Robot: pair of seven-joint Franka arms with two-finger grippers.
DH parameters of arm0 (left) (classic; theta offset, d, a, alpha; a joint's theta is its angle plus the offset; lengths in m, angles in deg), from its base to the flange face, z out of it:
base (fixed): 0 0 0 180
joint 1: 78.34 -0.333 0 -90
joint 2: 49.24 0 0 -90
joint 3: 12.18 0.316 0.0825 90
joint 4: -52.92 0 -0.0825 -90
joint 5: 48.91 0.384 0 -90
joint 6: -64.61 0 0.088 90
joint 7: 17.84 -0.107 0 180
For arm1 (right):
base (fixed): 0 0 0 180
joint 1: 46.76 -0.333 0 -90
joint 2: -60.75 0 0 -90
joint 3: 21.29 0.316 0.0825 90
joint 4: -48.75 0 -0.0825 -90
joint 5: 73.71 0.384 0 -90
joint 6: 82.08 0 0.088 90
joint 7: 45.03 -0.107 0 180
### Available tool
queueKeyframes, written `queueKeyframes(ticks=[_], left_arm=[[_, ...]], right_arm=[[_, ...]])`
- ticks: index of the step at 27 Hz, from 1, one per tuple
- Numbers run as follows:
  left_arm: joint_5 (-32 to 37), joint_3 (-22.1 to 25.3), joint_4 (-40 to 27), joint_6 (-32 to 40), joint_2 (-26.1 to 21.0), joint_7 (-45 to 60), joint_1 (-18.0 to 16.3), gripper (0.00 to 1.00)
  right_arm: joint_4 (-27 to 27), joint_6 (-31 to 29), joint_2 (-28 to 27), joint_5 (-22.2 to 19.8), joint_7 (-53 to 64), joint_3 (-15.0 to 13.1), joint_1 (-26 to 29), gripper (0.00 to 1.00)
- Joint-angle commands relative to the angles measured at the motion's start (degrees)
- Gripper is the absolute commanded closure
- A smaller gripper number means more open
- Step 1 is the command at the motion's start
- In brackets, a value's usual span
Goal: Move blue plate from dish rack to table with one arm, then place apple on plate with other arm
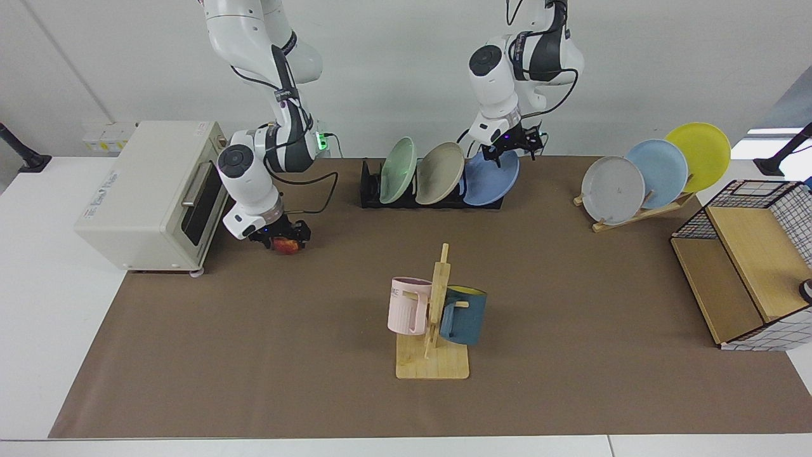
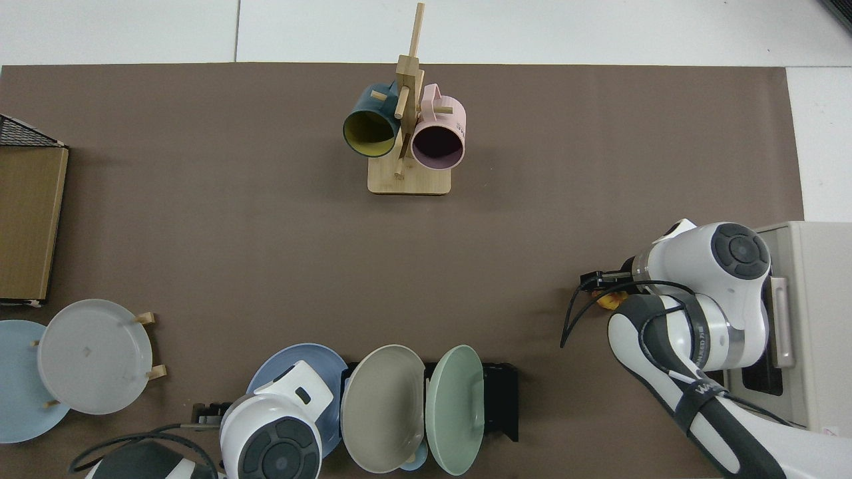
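The right gripper (image 1: 285, 240) is sitting low over the apple (image 1: 287, 246) beside the toaster oven (image 1: 152, 193); its jaws' state is unclear. The left gripper (image 1: 510, 147) is meeting the blue plate (image 1: 490, 179)'s top rim in the dish rack (image 1: 431, 198), grip unclear. The brown mat (image 1: 317, 355) is lying mostly open around the mug stand (image 1: 432, 362).

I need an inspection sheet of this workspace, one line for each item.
Surface: table under a brown mat.
Job's things: blue plate still in the rack, at its end; apple on the mat beside the oven.
Clutter: green plate and beige plate in the rack; mug stand with a pink mug and a dark blue mug; wooden stand with three plates; wire basket.
Grippers: left gripper at the blue plate's top rim; right gripper down over the apple.
Cables: black cable looping off the right arm.
Surroundings: white wall.
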Motion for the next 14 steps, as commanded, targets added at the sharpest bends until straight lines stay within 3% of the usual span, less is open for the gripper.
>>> queueKeyframes(ticks=[1, 5, 10, 11, 13, 14], left_arm=[[-2.09, 0.31, -1.27, -1.56, 0.97, -2.62, -0.04, 0.13], [-2.27, 0.31, -1.27, -1.99, 0.45, -2.71, -0.04, 0.32], [-2.27, 0.31, -1.27, -2.52, -0.17, -3.59, -0.04, 0.33], [-2.27, 0.31, -1.27, -2.61, -0.17, -3.59, -0.04, 0.38], [-2.27, 0.31, -1.27, -2.70, -0.26, -3.59, -0.04, 0.49], [-2.36, 0.31, -1.27, -2.79, -0.26, -3.59, -0.04, 0.56]], right_arm=[[-0.63, -0.61, 0.41, -0.97, -3.82, 0.14, -1.80, 0.00], [-0.72, -0.26, 0.50, -0.97, -4.36, 0.14, -1.89, 0.00], [-0.72, -0.26, 0.50, -0.97, -3.92, 0.05, -1.80, 0.04], [-0.72, -0.26, 0.50, -0.97, -3.83, 0.05, -1.71, 0.05], [-0.72, -0.26, 0.50, -1.06, -3.74, 0.14, -1.62, 0.13], [-0.72, -0.17, 0.50, -1.06, -3.74, 0.14, -1.62, 0.24]])
